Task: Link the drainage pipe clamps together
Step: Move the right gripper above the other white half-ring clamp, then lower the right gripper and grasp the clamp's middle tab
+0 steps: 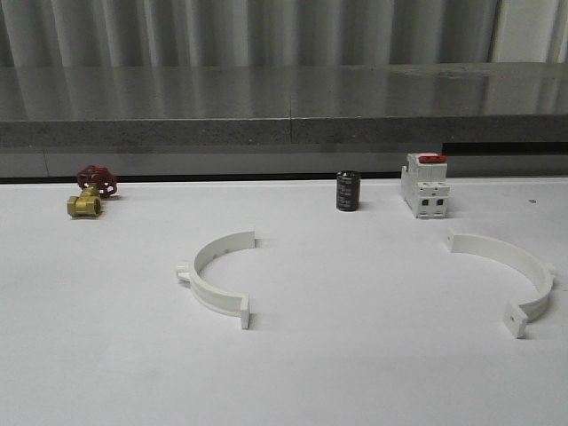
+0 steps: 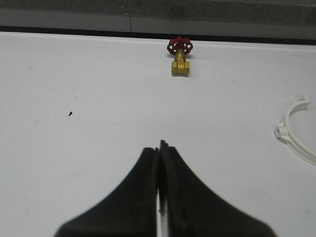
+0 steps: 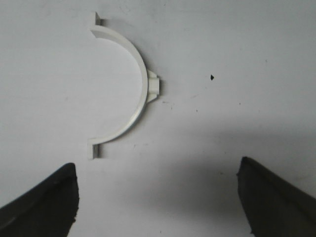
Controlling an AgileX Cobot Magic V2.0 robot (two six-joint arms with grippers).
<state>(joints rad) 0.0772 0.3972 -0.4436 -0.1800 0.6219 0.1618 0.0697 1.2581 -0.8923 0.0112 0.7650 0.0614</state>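
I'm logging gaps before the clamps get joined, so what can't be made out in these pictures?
- Left clamp half, left wrist view: the picture's edge cuts off its lower end.
- Right clamp half, front view: its outer curve sits at the picture's edge.
- Switch block and black cylinder, front view: markings too small to read.
- Right end effector, right wrist view: fingers cropped by the picture's corners.

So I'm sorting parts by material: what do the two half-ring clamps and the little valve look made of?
Left clamp half and right clamp half: apparently moulded white plastic, matte, with uniform colour and crisp square end tabs. Valve: the body looks like brass, yellow with a metallic sheen; its red handwheel seems to be painted metal or plastic, and the pictures cannot settle which.
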